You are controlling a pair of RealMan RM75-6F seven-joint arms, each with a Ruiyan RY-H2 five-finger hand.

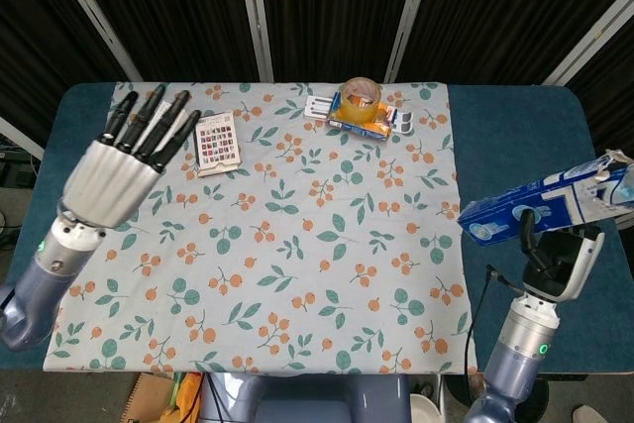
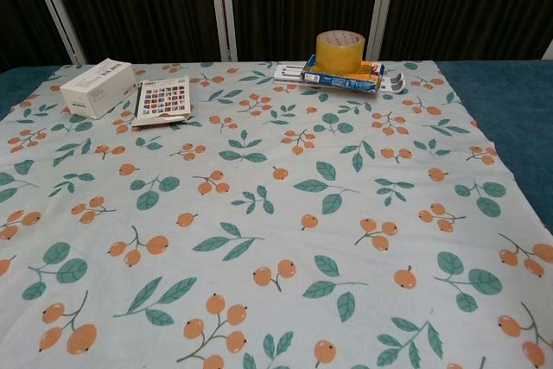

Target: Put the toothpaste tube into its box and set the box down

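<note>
1. The desk, blue-topped, carries a floral cloth. The chest view shows only this surface; neither arm appears in it.
2. The left hand, seen only in the head view, is over the cloth's left edge with its fingers spread and nothing in them. We judge that it is moving aside, well apart from the box, to leave the right side free.
3. The box, blue and white, lies nearly level above the right edge of the desk, gripped from below by the right hand. We judge that this flat attitude suits setting it down on the blue surface.
4. The toothpaste tube cannot be made out separately. A pale flap or tip at the box's right end is cut by the frame edge, so we judge the tube to be inside but cannot confirm it.
5. A white carton shows plainly in the chest view; in the head view the left hand hides it.
6. A patterned card booklet lies just beside that carton.
7. A tape roll sits on a flat blue packet at the far edge, well clear of the work.
</note>
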